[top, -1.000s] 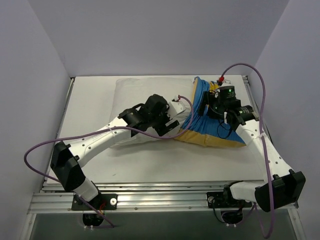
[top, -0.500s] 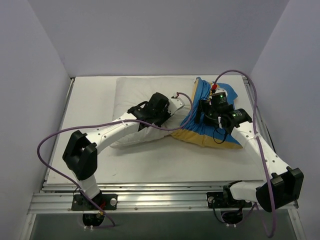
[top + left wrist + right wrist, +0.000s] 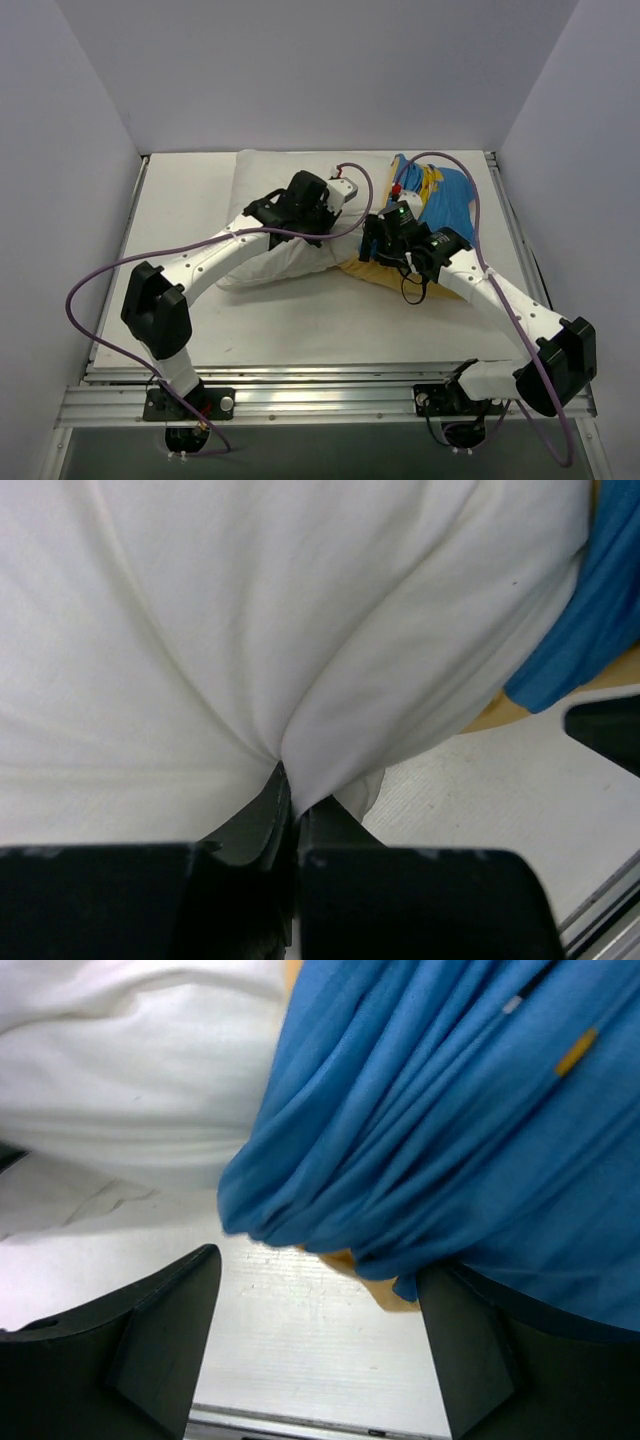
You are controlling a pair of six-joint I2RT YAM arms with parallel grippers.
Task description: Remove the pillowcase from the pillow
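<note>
- On the table (image 3: 180, 200), seen from above, the pillow (image 3: 262, 172) lies near the centre. The pillowcase (image 3: 455, 195) is bunched over its right end, and both arms reach in there.
- At the left wrist, the left gripper (image 3: 287, 795) is pressed together, pinching a fold of pillow.
- At the right wrist, the right gripper (image 3: 318, 1290) is spread wide, with the pillowcase's bunched edge hanging between its fingers.

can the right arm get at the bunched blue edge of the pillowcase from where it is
Probably yes: the right gripper is open, the bunched edge of the pillowcase lies just ahead of its jaws, and nothing stands between them.
</note>
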